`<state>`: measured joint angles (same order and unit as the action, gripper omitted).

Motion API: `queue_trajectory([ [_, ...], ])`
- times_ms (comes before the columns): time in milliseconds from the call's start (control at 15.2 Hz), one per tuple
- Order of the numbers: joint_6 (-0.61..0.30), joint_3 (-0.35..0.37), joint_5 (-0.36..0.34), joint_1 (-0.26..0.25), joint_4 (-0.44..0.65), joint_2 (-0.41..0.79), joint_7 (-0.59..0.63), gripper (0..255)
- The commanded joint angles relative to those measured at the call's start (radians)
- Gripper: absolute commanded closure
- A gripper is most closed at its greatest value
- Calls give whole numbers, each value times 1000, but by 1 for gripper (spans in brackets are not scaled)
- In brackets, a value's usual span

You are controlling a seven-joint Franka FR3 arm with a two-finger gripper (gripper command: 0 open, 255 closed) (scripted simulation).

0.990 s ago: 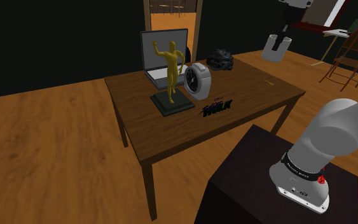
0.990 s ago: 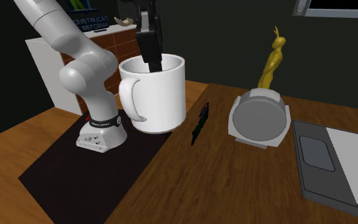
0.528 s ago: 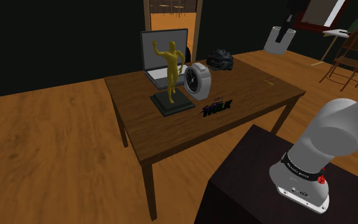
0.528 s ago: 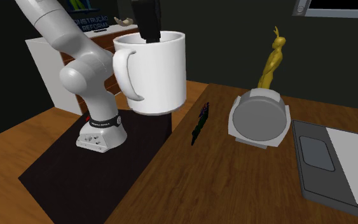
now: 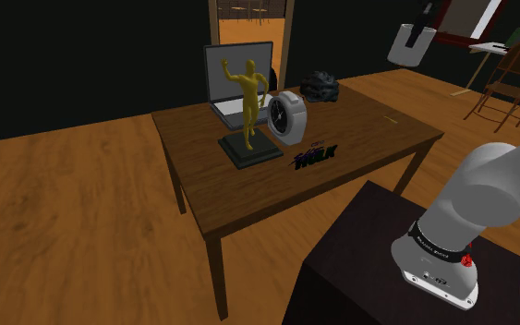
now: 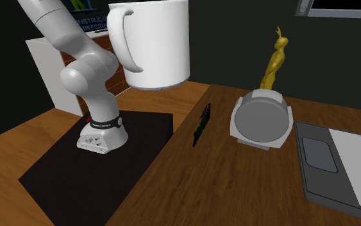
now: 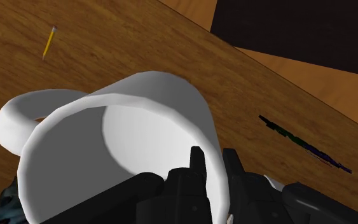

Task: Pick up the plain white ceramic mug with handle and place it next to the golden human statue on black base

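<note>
Black fingers [image 7: 197, 167] pinch the rim of the plain white handled mug [image 7: 126, 127], high above the brown wooden counter [image 5: 359, 148]. Carry step, I'd say; next swing it toward the shoulder view's 8 o'clock, down beside the gold statue on black base [image 5: 248, 97].

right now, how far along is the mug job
Done: the black pincer clasps the rim of the plain white mug with a handle, one finger inside, and the mug hangs high off the brown wooden table. In hand: carrying it. Left: bring it over to the golden human statue on a black base, set it down beside the base and let go.
</note>
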<state>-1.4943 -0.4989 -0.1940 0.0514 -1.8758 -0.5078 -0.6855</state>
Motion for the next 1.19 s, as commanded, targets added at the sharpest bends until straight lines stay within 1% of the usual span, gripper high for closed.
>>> queue_trajectory([
  [0, 27, -2, 5, -3, 40, 13, -6, 255],
  [990, 228, -25, 50, -29, 362, 141, -46, 255],
  [1122, 225, 22, 54, -38, 337, 124, 13, 255],
])
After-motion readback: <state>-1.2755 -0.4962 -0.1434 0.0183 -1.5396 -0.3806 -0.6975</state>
